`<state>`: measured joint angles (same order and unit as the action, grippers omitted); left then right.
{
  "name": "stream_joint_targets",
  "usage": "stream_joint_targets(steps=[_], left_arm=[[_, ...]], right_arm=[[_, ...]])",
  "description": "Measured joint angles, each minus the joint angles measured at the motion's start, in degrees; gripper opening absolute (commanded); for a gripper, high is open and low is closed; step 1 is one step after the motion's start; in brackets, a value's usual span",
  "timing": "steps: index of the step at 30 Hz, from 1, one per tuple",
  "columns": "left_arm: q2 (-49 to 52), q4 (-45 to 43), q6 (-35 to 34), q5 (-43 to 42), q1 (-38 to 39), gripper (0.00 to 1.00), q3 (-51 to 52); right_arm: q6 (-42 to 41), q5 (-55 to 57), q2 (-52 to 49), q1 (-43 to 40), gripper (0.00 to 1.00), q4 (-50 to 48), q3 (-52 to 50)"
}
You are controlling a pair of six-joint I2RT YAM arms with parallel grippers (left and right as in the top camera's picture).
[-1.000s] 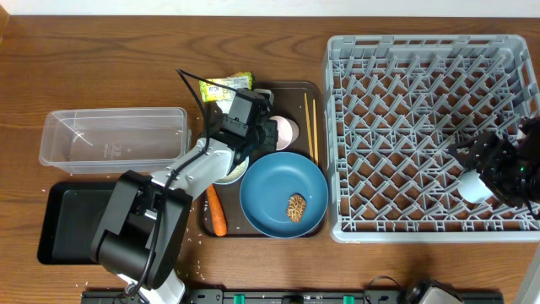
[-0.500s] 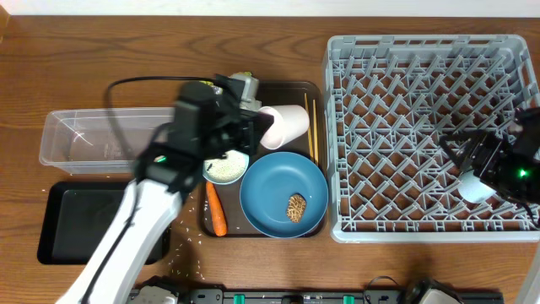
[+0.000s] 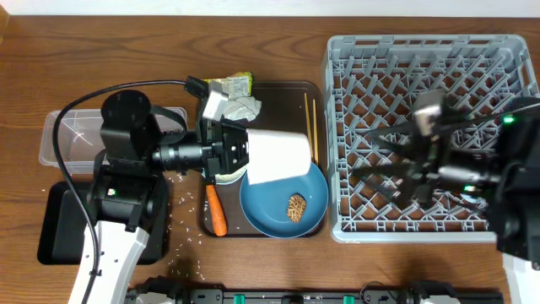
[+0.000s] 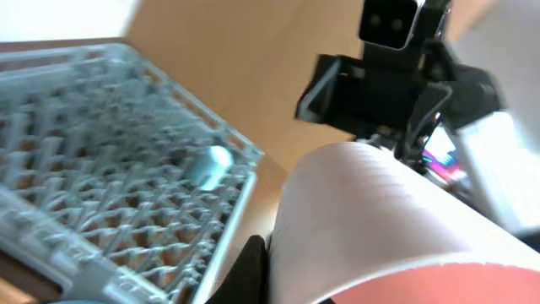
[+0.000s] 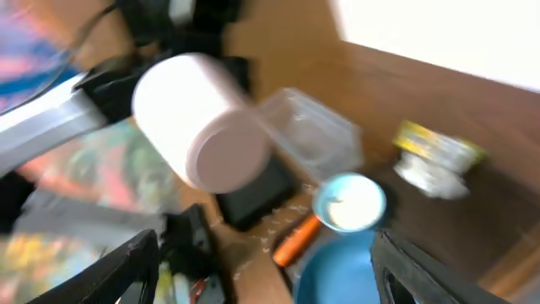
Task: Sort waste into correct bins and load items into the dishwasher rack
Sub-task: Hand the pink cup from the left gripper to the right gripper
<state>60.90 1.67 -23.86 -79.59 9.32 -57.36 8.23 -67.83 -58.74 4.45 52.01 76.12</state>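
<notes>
Lifted off the brown tray since the earlier frames, the pink-white cup is now held on its side, high over the tray's middle and partly over the blue plate. It is pinched at its left end by the left gripper, whose fingers are pressed against it. Before, that gripper was low over the tray's back half.

The right gripper has also been raised from the front right corner of the dishwasher rack, and is now blurred over the rack's middle. In the right wrist view its fingers are spread, with nothing between them. The small light blue cup, which was at that gripper before, is seen from the left wrist lying among the pegs, so one item can be judged as loaded.

A second item is thus judged to be on its way to the rack. Whether a handover is meant cannot be told.

The rest is unmoved: the chopsticks along the tray's right edge, the carrot at its front left, the brown food piece on the plate, and the wrapper and crumpled paper at the tray's back left corner. Nothing is seen in the clear tub or the black tray, both near the table's left edge, so sorting is judged not yet begun
</notes>
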Motion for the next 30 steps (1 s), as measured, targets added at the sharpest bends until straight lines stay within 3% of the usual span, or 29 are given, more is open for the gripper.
stream_joint_targets(steps=[6, 16, 25, 27, 28, 29, 30], left_arm=[[0.0, -2.4, -4.1, -4.7, 0.0, 0.06, 0.0], [0.0, -2.6, -5.5, -6.0, 0.0, 0.06, 0.0], [0.1, -2.8, -5.9, -5.8, -0.7, 0.06, 0.0], [0.1, -2.8, -5.9, -5.7, -0.7, 0.07, 0.0], [0.1, -2.9, -5.9, -5.7, -0.7, 0.15, 0.0], [0.1, -3.3, -5.9, -5.7, -0.6, 0.32, 0.0], [0.1, -3.7, -5.9, -5.7, -0.6, 0.41, 0.0]], right_arm=[[0.7, 1.2, -0.8, 11.2, 0.77, -7.6, 0.0], [1.1, 5.1, -7.0, 20.9, 0.75, -15.6, 0.0], [-0.6, 5.1, -9.8, 23.9, 0.4, -20.2, 0.0], [-0.7, 5.2, -9.6, 23.9, 0.38, -20.2, 0.0], [-0.7, 5.5, -9.4, 23.9, 0.36, -20.2, 0.0], [-0.7, 5.8, -9.2, 23.9, 0.36, -20.1, 0.0], [-0.7, 6.0, -8.9, 24.0, 0.35, -19.9, 0.0]])
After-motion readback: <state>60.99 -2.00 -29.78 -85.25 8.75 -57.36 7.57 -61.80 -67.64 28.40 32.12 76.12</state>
